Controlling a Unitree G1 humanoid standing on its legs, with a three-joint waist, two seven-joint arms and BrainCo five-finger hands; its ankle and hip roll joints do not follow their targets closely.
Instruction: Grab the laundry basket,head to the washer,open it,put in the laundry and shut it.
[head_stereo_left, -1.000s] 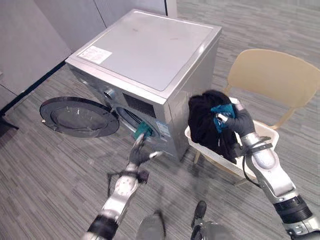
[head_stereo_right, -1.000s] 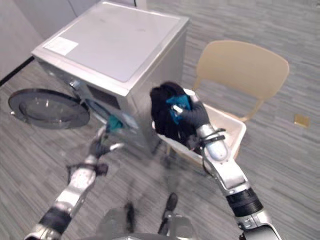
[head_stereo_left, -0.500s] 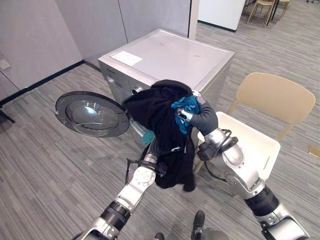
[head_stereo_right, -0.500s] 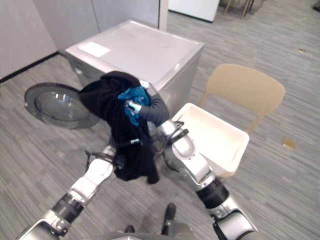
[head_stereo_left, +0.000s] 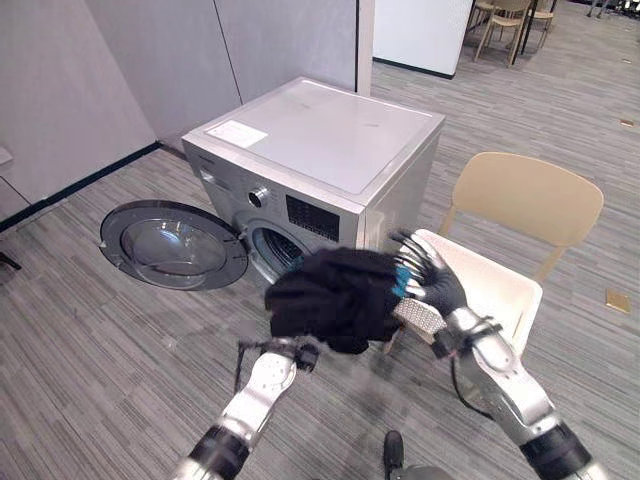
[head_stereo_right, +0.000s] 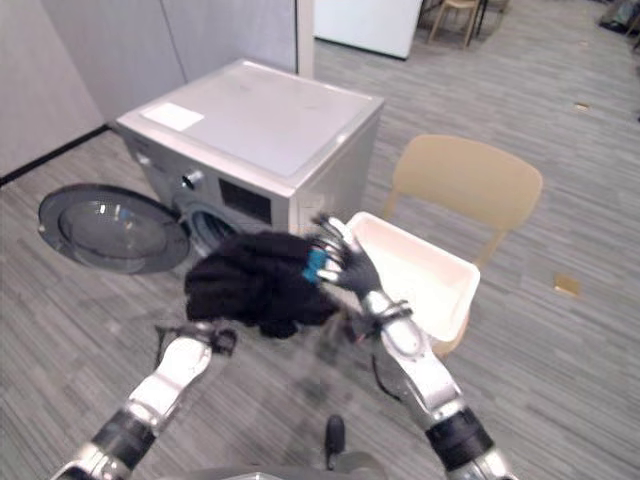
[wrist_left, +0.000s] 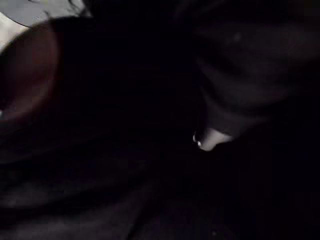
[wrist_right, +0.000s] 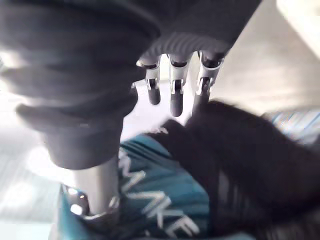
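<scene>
Grey panelled walls (head_stereo_left: 150, 60) with a dark skirting strip stand at the far left of the room, and grey striped carpet (head_stereo_left: 90, 340) covers the floor; on that carpet the round dark-rimmed glass door (head_stereo_left: 172, 243) of the washer hangs swung wide open, low over the floor; beside it stands the silver front-loading washing machine (head_stereo_left: 320, 150) with a flat bare top, a white label near one corner and its drum opening (head_stereo_left: 283, 252) uncovered. In front of the machine a bundle of black laundry with a teal patch (head_stereo_left: 335, 295) is held up in the air between the two arms, just before the drum opening and clear of the floor; the left hand (head_stereo_left: 296, 352) reaches up under the bundle and its fingers are buried in the cloth, so I cannot tell how they stand; the right hand (head_stereo_left: 428, 280) presses against the bundle's right side with fingers spread and fairly straight, the teal cloth lying against them in the right wrist view. Behind the right hand the white plastic laundry basket (head_stereo_left: 505, 290) sits on the seat of a beige moulded chair (head_stereo_left: 525, 195); further right a small brass floor plate (head_stereo_left: 617, 299) is set in the carpet; more chairs (head_stereo_left: 505, 15) stand at the far end of the room.
</scene>
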